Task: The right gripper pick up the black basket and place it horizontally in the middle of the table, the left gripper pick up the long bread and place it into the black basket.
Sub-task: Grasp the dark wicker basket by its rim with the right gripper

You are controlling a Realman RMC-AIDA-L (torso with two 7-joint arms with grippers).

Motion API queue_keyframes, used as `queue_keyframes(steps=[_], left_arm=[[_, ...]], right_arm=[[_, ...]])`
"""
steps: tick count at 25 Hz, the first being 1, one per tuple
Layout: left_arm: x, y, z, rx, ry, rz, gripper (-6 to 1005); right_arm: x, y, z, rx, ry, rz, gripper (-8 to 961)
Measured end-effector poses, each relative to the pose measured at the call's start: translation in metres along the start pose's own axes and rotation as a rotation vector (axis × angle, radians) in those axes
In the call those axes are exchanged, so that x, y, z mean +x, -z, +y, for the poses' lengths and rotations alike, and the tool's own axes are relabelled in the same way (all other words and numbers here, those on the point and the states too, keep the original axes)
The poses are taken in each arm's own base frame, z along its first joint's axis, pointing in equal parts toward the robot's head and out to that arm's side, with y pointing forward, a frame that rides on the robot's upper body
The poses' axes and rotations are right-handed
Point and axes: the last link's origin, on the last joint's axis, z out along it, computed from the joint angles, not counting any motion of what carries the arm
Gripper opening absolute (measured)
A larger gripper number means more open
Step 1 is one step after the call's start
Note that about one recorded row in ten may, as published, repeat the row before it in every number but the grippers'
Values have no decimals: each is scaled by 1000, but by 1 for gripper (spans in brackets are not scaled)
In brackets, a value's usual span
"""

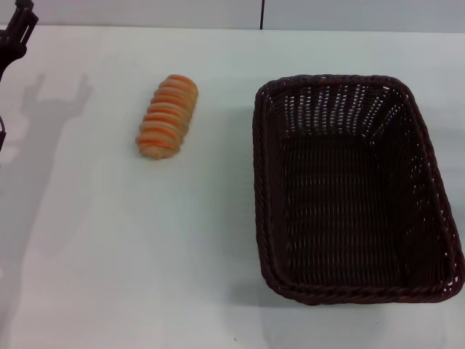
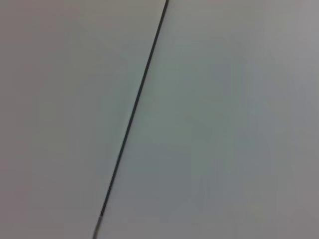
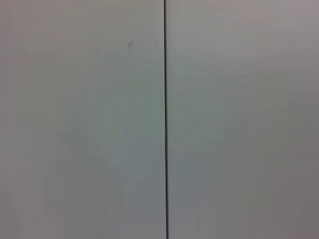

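Observation:
The black basket [image 1: 352,189] is a large dark woven basket standing upright and empty on the right side of the white table [image 1: 109,254], its long side running front to back. The long bread [image 1: 168,116], orange-tan with crosswise ridges, lies on the table left of the basket and apart from it. My left gripper [image 1: 16,33] shows only as a black part at the far left corner, well away from the bread. My right gripper is out of view. Both wrist views show only a plain pale surface.
A thin dark seam line [image 2: 134,112] crosses the pale surface in the left wrist view, and one [image 3: 165,119] also runs through the right wrist view. The left arm's shadow [image 1: 51,102] falls on the table's far left. The table's far edge [image 1: 218,27] meets a wall.

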Motion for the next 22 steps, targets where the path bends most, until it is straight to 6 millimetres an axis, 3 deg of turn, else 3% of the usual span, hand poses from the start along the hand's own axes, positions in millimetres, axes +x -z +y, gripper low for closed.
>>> queue_keyframes(steps=[12, 17, 22], left_arm=[[5, -3, 11, -64, 18, 12, 860], [5, -4, 10, -59, 11, 2, 860], [5, -4, 7, -55, 8, 2, 860]], right_arm=[[0, 1, 1, -3, -7, -1, 751], [0, 5, 16, -41, -58, 10, 750], [-2, -1, 28, -42, -126, 152, 750]])
